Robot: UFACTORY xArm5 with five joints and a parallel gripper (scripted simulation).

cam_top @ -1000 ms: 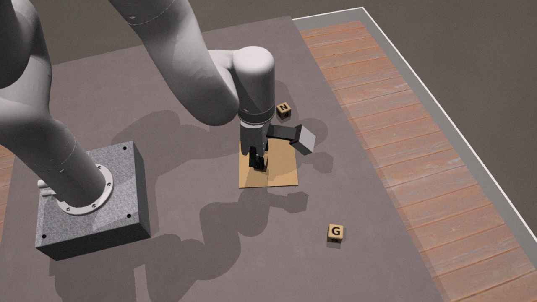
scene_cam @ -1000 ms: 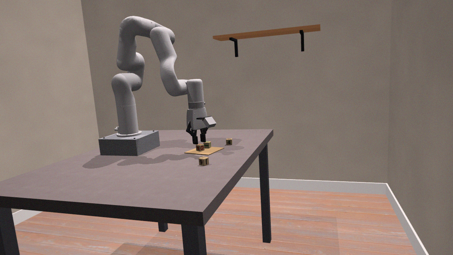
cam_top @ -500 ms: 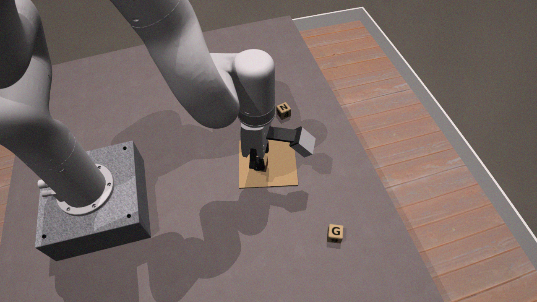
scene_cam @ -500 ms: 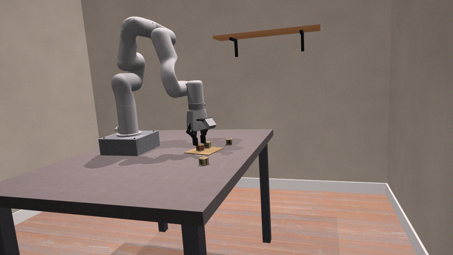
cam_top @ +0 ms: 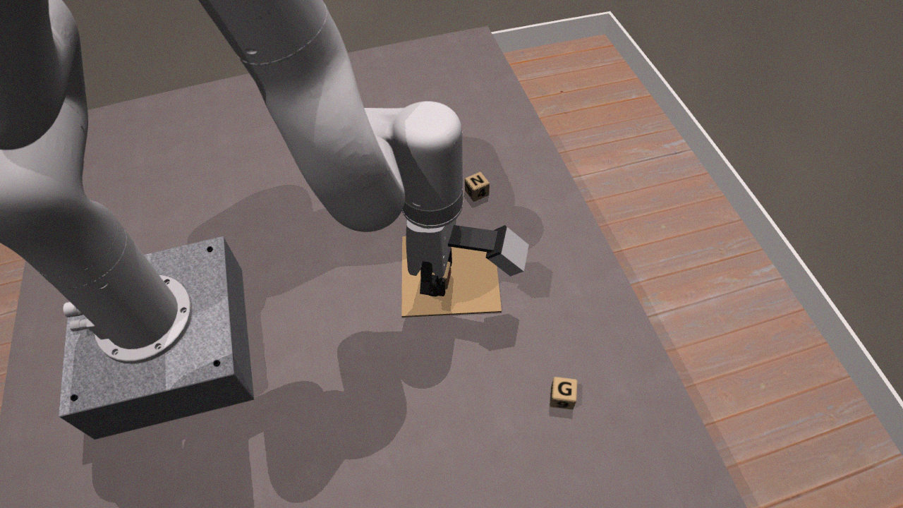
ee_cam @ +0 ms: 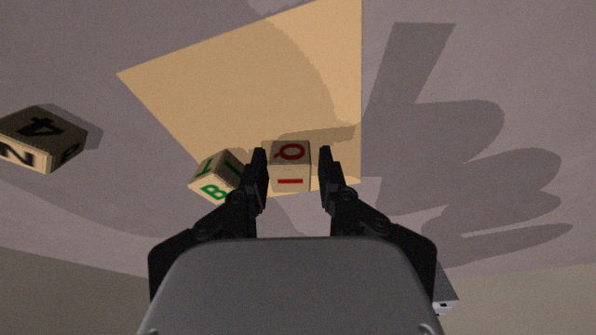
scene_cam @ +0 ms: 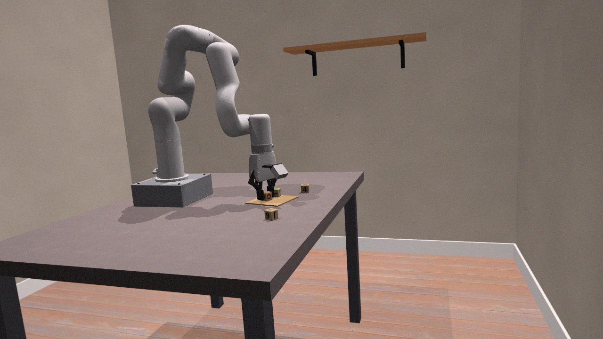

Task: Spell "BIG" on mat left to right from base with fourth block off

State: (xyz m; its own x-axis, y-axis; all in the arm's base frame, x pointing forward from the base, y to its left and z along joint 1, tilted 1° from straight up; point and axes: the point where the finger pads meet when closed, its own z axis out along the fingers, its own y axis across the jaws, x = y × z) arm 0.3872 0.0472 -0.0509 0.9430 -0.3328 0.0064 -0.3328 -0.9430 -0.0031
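Holding the fingers (cam_top: pixel 427 278) (scene_cam: pixel 260 193) part open, down low, one on each side of the I block (cam_top: pixel 446 272) (scene_cam: pixel 268 195) (ee_cam: pixel 290 169). Not gripping: showing a gap on the right of the wrist view, and hard to call for contact on the left. Showing a red bar on top of that block and a red Q on a side, sitting on the mat (cam_top: pixel 476 290) (scene_cam: pixel 280 201) (ee_cam: pixel 242 88) near its edge. Next out, just past a finger: the B block (scene_cam: pixel 277 192) (ee_cam: pixel 216 179), green B up, turned at an angle, by the mat's edge; can't tell if fully on. Farther out, off the mat: the N block (cam_top: pixel 476 184) (scene_cam: pixel 305 188) (ee_cam: pixel 42 140), N up, 4 on a side. Also off, on the opposite side: the G block (cam_top: pixel 564 390) (scene_cam: pixel 271 213), G up, on the table (cam_top: pixel 315 410) (scene_cam: pixel 168 244) (ee_cam: pixel 70 195).

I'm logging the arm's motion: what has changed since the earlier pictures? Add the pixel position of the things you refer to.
The gripper (cam_top: pixel 441 274) (scene_cam: pixel 265 195) (ee_cam: pixel 292 159) has moved down, its open fingers now on either side of the red-lettered block (scene_cam: pixel 268 196) (ee_cam: pixel 290 167). Nothing was visibly grasped or released. The G block (cam_top: pixel 564 392) (scene_cam: pixel 271 214), N block (cam_top: pixel 477 185) (scene_cam: pixel 305 188) (ee_cam: pixel 42 140), green-lettered block (scene_cam: pixel 277 192) (ee_cam: pixel 215 174) and mat (cam_top: pixel 480 296) (scene_cam: pixel 281 200) (ee_cam: pixel 256 84) stayed put.
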